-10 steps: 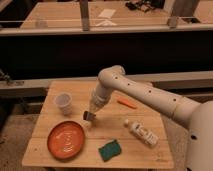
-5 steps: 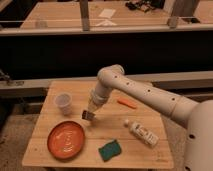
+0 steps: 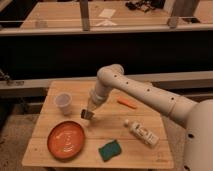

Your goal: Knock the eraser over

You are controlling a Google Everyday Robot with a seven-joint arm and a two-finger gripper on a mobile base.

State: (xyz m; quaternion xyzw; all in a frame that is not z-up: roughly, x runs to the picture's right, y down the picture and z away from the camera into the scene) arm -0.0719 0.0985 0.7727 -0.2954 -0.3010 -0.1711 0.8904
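My gripper [image 3: 88, 114] hangs low over the wooden table [image 3: 110, 131], just above the orange plate's upper right rim and to the right of the white cup. The white arm [image 3: 131, 88] reaches down to it from the right. I cannot make out the eraser as a separate thing. It is hidden, or it merges with the gripper's dark tip.
A white cup [image 3: 63, 103] stands at the left. An orange plate [image 3: 66, 140] lies at the front left and a green sponge [image 3: 109, 149] at the front middle. A white bottle [image 3: 142, 133] lies on its side at the right. A small orange stick [image 3: 127, 103] lies behind it.
The gripper has shifted slightly left and a little away from the table's front edge. Nothing else on the table has moved.
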